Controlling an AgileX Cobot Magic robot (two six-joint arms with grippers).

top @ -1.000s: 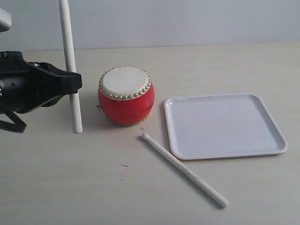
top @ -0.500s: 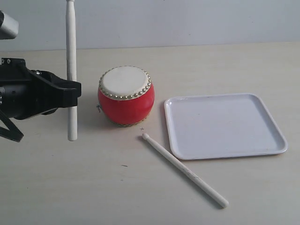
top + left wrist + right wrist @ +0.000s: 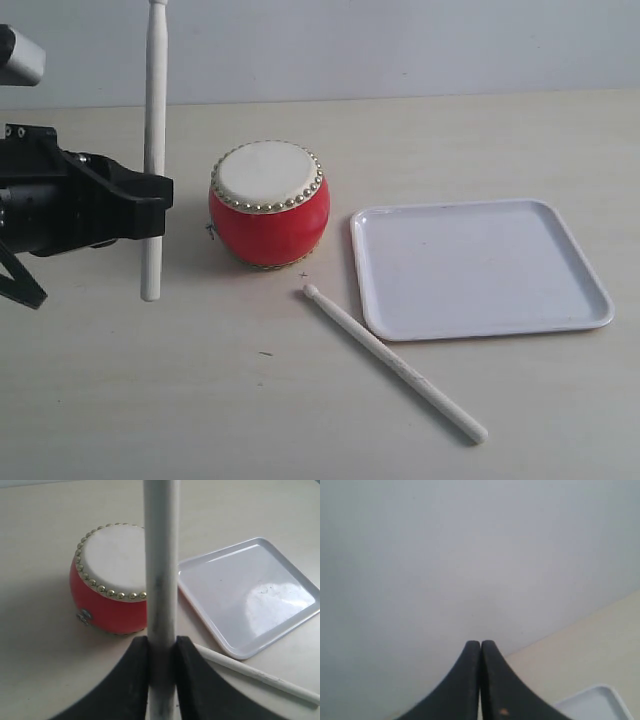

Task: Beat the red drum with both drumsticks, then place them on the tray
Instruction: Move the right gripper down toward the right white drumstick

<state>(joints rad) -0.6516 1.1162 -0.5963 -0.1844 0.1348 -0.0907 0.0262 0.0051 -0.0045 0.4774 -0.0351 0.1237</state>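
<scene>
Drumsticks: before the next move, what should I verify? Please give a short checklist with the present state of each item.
1. Left gripper shut on the held drumstick, stick upright: ok.
2. Held drumstick apart from the red drum, beside it: ok.
3. Red drum upright, skin facing up: ok.
4. Second drumstick in a gripper: not ok; it lies on the table, close to the tray.
5. Right gripper ready to take it: not ok; it is shut and holds nothing.
6. Tray free for the sticks: ok.
</scene>
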